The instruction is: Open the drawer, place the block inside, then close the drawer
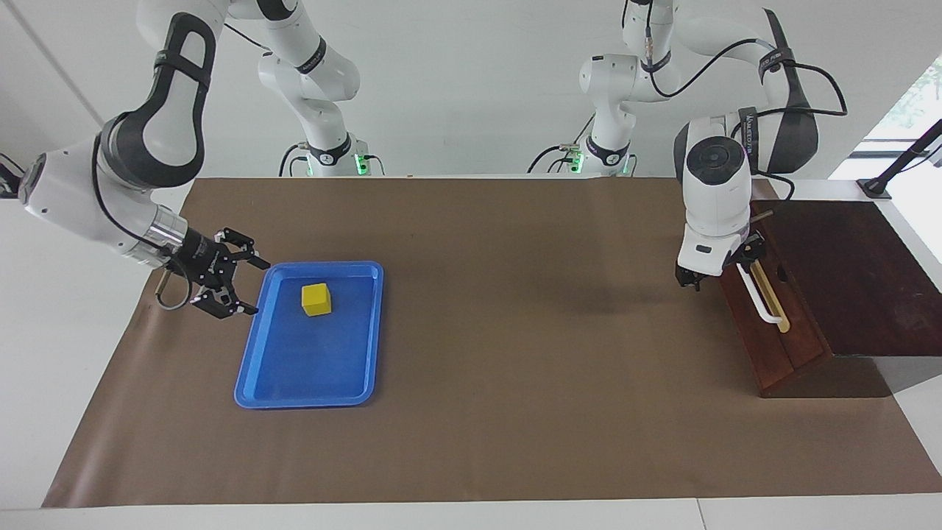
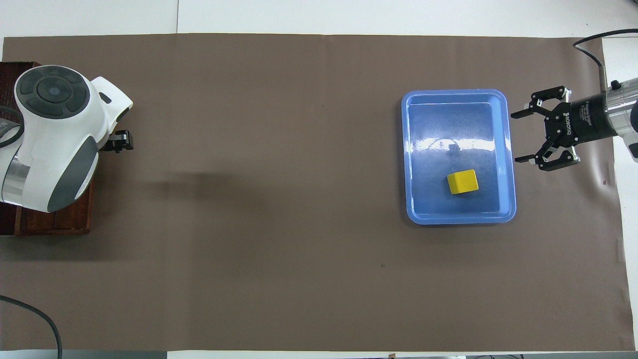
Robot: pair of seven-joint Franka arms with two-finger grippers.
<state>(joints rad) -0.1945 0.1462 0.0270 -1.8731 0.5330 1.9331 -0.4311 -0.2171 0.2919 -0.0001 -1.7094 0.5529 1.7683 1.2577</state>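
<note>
Block in blue tray; right gripper spread wide beside it; left gripper, opening unclear, apparently at closed drawer handle.

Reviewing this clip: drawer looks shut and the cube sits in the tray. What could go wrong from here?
The left pincer is beside the upper end of the drawer handle, not its middle; an off-centre pull might skew the drawer or slip off. The block sits in the blue tray; the open right pincer, at the tray's rim, may nudge the tray as it reaches in.
</note>
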